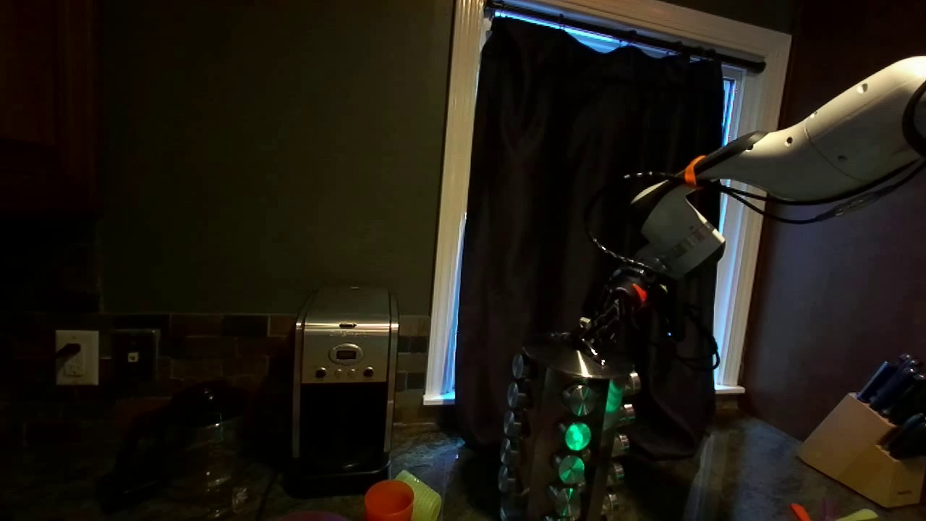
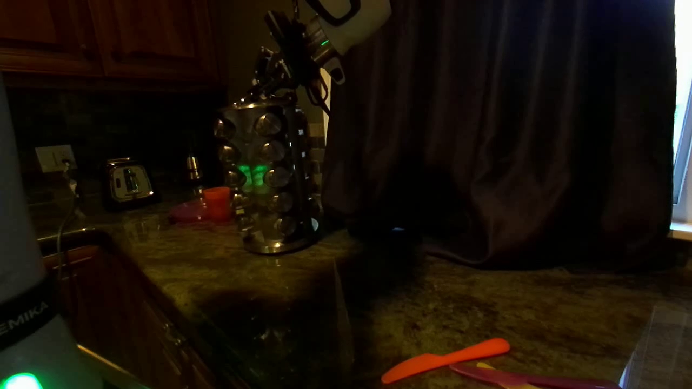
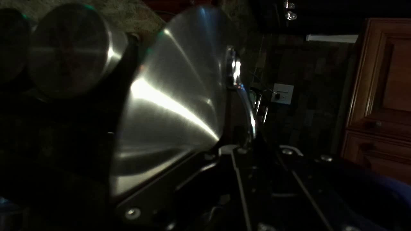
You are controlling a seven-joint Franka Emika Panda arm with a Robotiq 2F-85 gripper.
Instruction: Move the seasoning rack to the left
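Observation:
The seasoning rack is a tall round tower of jars with shiny metal lids; it shows in both exterior views (image 1: 539, 434) (image 2: 254, 189). Green light glints on it. Its brushed metal top (image 3: 179, 83) fills the left middle of the wrist view, with a thin curved chrome handle (image 3: 246, 102) on it. My gripper (image 3: 257, 149) is at the top of the rack, its fingers close together around the handle. The fingertips also show at the rack's top in both exterior views (image 1: 589, 339) (image 2: 257, 96). The rack looks slightly tilted; I cannot tell whether its base touches the counter.
A silver-and-black coffee maker (image 1: 347, 354) and an orange cup (image 1: 389, 501) stand beside the rack. A dark curtain (image 1: 579, 181) hangs behind. A knife block (image 1: 861, 449) is at the right. A toaster (image 2: 130, 183) and an orange plastic knife (image 2: 446, 361) lie on the counter (image 2: 303, 292).

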